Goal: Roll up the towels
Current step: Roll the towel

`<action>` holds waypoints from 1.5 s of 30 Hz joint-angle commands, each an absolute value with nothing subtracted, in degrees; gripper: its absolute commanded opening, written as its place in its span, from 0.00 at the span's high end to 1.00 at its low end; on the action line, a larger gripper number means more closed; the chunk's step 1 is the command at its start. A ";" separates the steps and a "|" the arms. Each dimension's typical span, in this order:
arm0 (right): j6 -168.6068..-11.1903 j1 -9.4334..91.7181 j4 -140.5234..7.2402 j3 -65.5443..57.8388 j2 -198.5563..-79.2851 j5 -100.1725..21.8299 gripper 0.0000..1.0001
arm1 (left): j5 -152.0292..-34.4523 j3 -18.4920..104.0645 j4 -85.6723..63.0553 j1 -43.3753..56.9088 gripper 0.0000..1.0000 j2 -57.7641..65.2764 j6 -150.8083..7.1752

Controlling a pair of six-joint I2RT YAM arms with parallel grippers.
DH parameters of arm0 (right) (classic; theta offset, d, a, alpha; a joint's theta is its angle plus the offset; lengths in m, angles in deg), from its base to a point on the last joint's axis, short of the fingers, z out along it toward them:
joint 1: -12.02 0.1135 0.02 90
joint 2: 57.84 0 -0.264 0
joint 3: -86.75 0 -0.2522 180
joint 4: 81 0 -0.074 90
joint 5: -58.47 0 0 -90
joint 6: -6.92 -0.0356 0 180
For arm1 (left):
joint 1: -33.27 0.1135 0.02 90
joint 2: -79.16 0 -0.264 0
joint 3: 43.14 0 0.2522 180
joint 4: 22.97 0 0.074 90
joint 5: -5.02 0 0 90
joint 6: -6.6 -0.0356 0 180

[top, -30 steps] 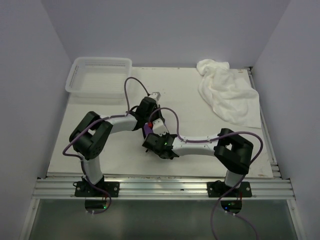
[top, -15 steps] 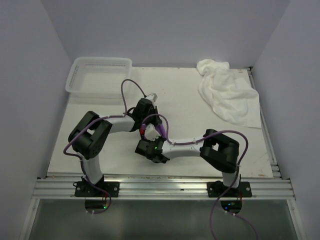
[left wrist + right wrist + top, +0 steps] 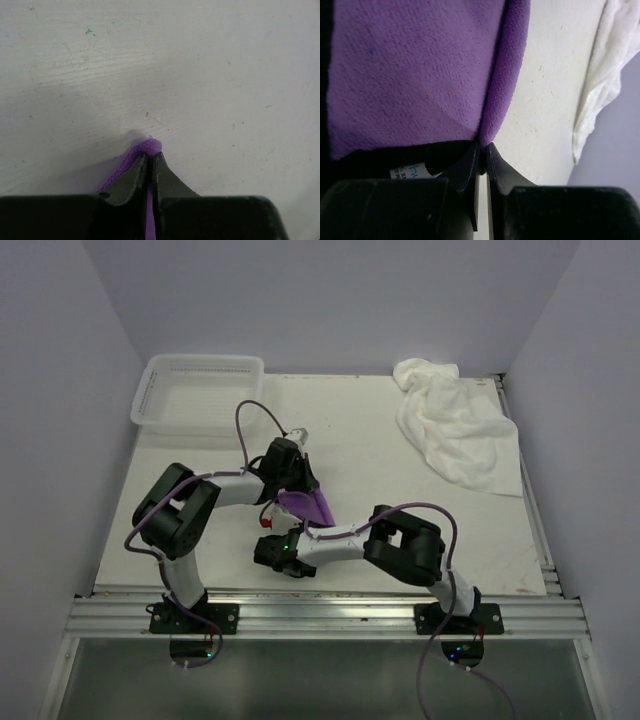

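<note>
Pale walls, white surface: you hold the purple towel between both arms at mid-front, wrists crowded together.

Your left fingers are closed to a sliver on a fold of purple hem, and your right fingers are nipped just as tight on the towel's edge beside its dark trim, so the cloth spans from one to the other. Both bites look shallow. A pull apart or a quick twist could slide the hem out of one side and drop the cloth unrolled. Cables loop over the close-set wrists, so a snag or bump is possible. Count: two towels, this purple one and one white towel crumpled at the far right corner, well apart; one mesh basket at the far left; two arms.
</note>
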State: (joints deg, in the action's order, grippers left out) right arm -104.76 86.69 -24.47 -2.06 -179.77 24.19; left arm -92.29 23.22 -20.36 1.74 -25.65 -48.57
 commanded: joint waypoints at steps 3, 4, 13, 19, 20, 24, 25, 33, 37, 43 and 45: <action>-101.98 89.36 -15.38 1.02 -185.63 16.28 1.00 | -84.10 22.82 -24.32 3.30 1.00 -23.41 -52.72; -101.55 89.62 -15.21 1.37 -185.81 16.11 1.00 | -84.19 22.74 -24.15 3.30 1.00 -23.23 -52.98; -99.44 89.71 -15.20 3.22 -186.95 14.09 1.00 | -83.57 22.30 -22.04 3.38 0.78 -21.21 -54.65; -97.85 89.71 -14.94 4.10 -188.09 12.77 1.00 | -82.08 22.12 -20.72 3.47 0.68 -20.59 -55.53; -97.76 89.62 -14.94 4.18 -188.18 12.51 1.00 | -81.82 22.12 -20.20 3.47 0.68 -20.42 -55.53; -97.41 89.62 -14.33 4.98 -189.24 11.98 1.00 | -81.29 21.68 -19.58 3.82 0.66 -18.06 -55.71; -97.32 89.71 -14.41 5.06 -189.24 12.06 1.00 | -81.29 21.68 -19.49 3.82 0.65 -17.44 -55.71; -96.71 89.71 -14.06 5.77 -189.24 12.42 1.00 | -93.11 22.47 -20.63 3.91 0.57 -12.94 -54.57; -96.71 89.62 -14.50 5.77 -189.76 11.98 1.00 | -104.38 22.73 -25.72 3.91 0.58 -15.49 -53.51; -96.45 89.62 -14.24 6.12 -190.64 11.36 1.00 | -114.15 24.67 -30.82 3.73 0.62 -23.31 -51.76; -96.44 89.62 -14.24 6.38 -190.73 11.19 1.00 | -114.42 24.49 -30.56 3.56 0.64 -24.89 -51.84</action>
